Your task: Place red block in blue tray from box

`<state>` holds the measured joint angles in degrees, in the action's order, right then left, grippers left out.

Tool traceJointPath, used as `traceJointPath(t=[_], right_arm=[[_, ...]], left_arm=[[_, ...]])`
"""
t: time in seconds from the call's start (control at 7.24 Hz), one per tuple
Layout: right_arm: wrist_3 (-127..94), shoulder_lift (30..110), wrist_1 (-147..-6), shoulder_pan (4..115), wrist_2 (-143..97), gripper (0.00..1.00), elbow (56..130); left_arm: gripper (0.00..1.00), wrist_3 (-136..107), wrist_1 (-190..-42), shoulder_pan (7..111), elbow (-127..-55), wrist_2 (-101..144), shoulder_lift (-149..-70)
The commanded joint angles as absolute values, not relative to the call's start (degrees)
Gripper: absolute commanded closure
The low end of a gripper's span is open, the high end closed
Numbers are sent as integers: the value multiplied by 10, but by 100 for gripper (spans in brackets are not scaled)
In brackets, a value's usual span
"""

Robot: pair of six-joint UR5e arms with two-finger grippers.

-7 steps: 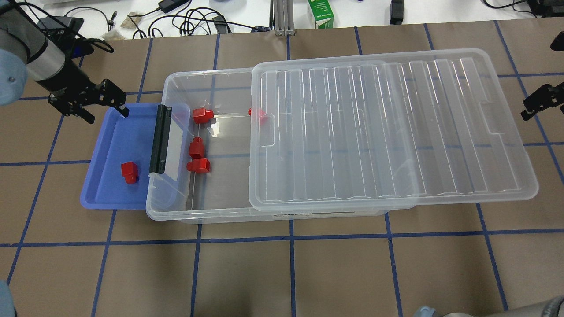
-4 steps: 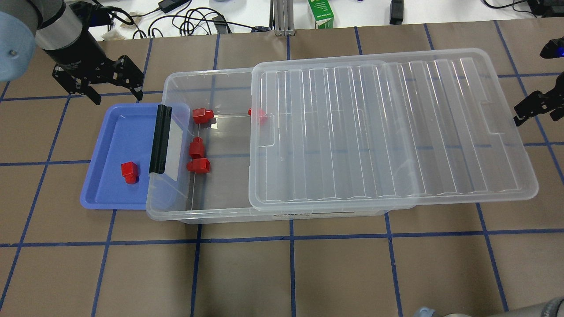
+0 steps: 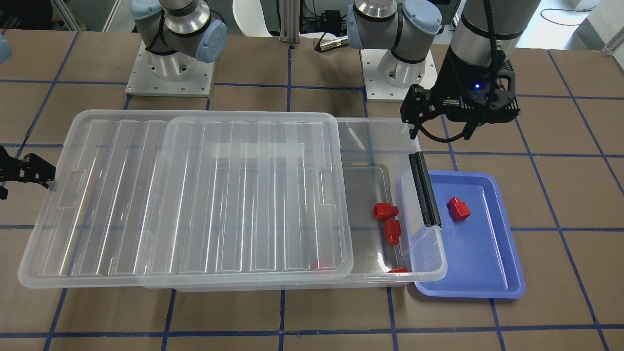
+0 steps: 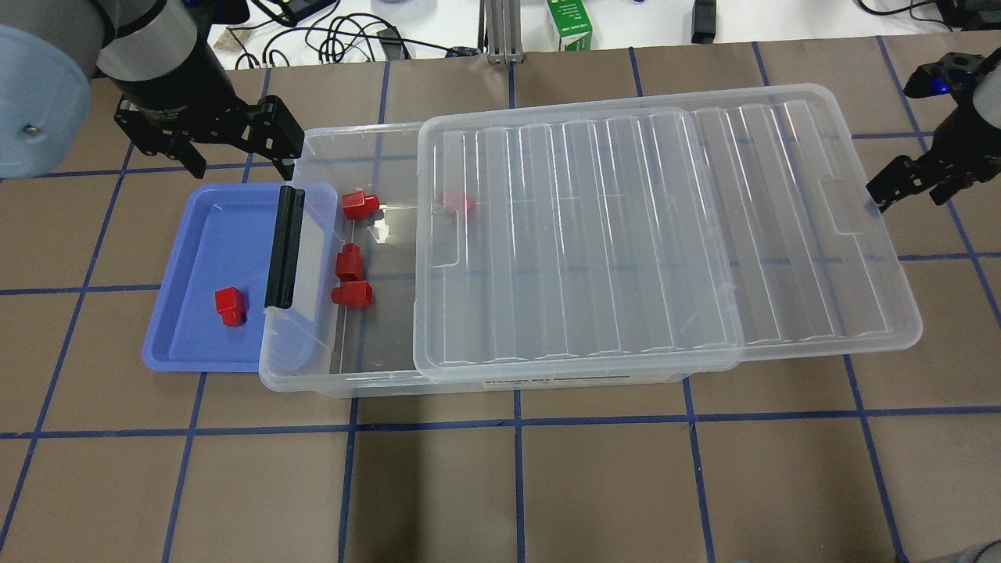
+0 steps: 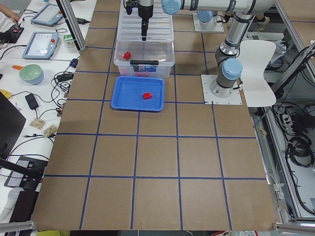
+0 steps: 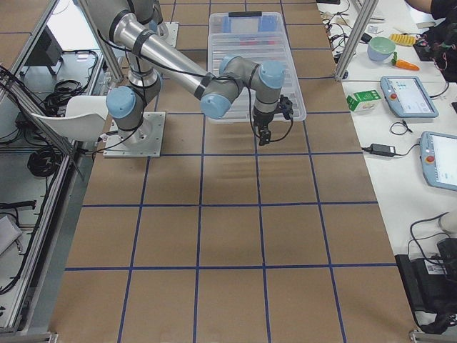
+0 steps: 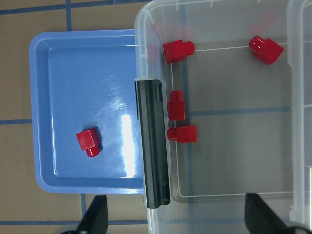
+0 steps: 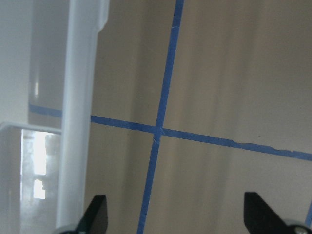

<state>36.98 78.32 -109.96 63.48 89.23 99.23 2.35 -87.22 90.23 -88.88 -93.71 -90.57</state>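
The blue tray (image 4: pixel 195 234) lies at the left end of the clear box (image 4: pixel 313 381) and holds one red block (image 4: pixel 230 305), which also shows in the left wrist view (image 7: pixel 88 141). Three red blocks (image 4: pixel 360 205) (image 4: pixel 349 263) (image 4: pixel 353 294) lie in the box's uncovered end. Another (image 4: pixel 457 202) shows through the ribbed lid (image 4: pixel 626 234). The black latch bar (image 4: pixel 283 246) sits on the box's left end. My left gripper (image 4: pixel 241 159) is open and empty above the tray's far edge and the box's far left corner. My right gripper (image 4: pixel 907 195) is open at the lid's right edge.
A green carton (image 4: pixel 568 23) and cables lie along the table's far edge. The two arm bases (image 3: pixel 170 68) (image 3: pixel 399 68) stand on the robot's side. Blue tape lines grid the brown table top (image 4: pixel 516 485).
The lid has slid left over the box and now covers the fourth block. My right gripper moved left with it. My left gripper moved right, from the tray's far left corner towards the box.
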Motion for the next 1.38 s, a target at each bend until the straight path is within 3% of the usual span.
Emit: traceJointPath(t=[0.0, 0.69, 1.24], right_arm=[[328, 785, -1100, 675, 893, 0, 993], [228, 786, -1102, 770, 891, 0, 991], [226, 786, -1102, 782, 890, 0, 990]], left_arm=[[0, 9, -872, 924, -896, -936, -907], [0, -15, -867, 927, -896, -933, -901], [0, -15, -869, 922, -885, -930, -896]])
